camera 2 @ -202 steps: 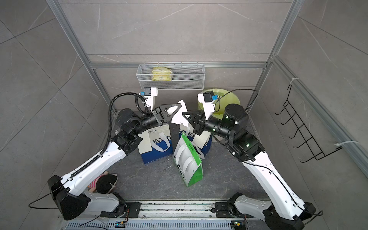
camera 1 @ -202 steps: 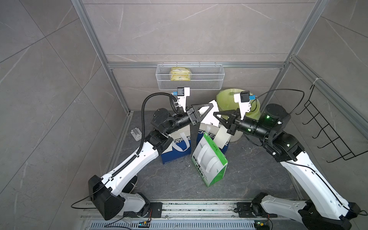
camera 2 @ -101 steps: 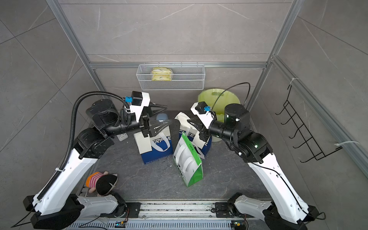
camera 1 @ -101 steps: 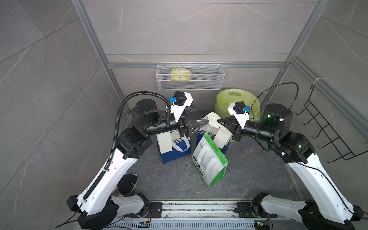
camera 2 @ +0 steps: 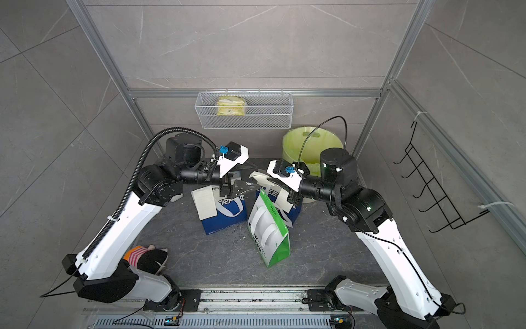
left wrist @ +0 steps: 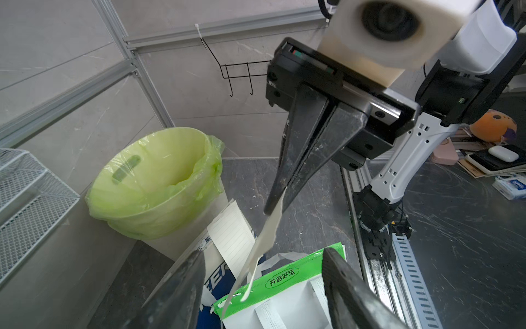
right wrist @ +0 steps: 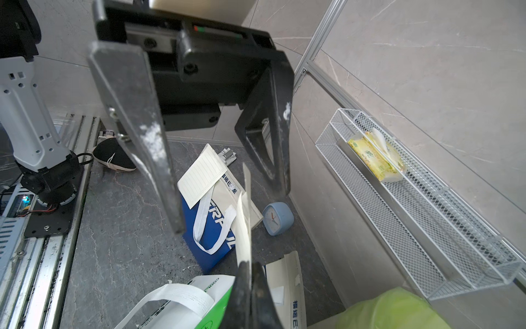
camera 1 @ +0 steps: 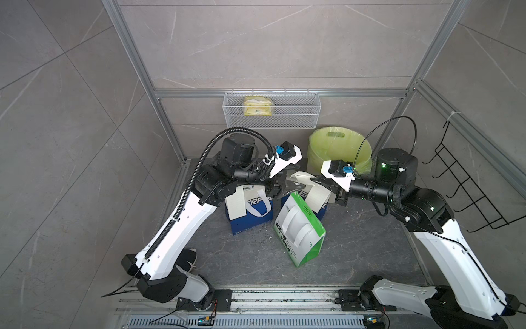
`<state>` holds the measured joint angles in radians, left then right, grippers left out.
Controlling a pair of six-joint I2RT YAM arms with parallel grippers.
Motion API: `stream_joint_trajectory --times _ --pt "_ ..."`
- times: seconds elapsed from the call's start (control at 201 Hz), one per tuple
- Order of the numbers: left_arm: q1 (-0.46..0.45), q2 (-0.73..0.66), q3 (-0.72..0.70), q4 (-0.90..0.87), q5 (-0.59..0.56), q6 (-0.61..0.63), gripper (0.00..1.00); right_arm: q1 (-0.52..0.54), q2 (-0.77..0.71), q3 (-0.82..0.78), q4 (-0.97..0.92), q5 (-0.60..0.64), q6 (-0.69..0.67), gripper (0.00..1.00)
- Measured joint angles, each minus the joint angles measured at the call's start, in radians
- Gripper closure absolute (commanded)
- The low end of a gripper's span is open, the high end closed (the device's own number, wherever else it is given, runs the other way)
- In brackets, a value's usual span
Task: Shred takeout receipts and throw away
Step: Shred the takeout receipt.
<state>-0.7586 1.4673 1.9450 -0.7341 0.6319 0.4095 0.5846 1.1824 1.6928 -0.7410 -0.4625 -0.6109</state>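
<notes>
The right pincer (left wrist: 276, 204) is clamped tight on a white receipt strip (left wrist: 267, 233), which hangs from its tips in the lower middle of the left wrist view. The left pincer (right wrist: 229, 209) stands wide apart and grips nothing. The strip runs between its fingers (right wrist: 136, 142); whether it brushes one is unclear. Another receipt (camera 2: 203, 202) lies on a blue-and-white bag (camera 2: 225, 223) left of centre. A third receipt (camera 1: 317, 196) is partly hidden behind the right pincer.
</notes>
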Motion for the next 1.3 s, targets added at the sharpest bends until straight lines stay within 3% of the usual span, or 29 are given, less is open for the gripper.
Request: stream_joint_trajectory --times 0.249,0.752,0.921,1.27,1.299 --pt "-0.040 0.005 0.009 -0.003 -0.002 0.034 0.63 0.000 0.032 0.035 -0.011 -0.007 -0.015 1.00" --pt "-0.046 0.005 0.000 0.029 -0.004 0.036 0.84 0.006 0.032 0.040 -0.023 -0.006 -0.037 1.00" --pt "-0.046 0.005 -0.013 0.056 -0.002 0.020 1.00 0.013 0.027 0.039 -0.024 -0.006 -0.037 1.00" --pt "-0.050 0.005 -0.014 0.088 -0.030 -0.002 1.00 0.018 -0.013 0.012 -0.019 0.029 -0.045 1.00" --pt "-0.050 0.005 -0.014 0.090 -0.032 -0.004 0.83 0.018 -0.015 0.010 -0.019 0.030 -0.045 1.00"
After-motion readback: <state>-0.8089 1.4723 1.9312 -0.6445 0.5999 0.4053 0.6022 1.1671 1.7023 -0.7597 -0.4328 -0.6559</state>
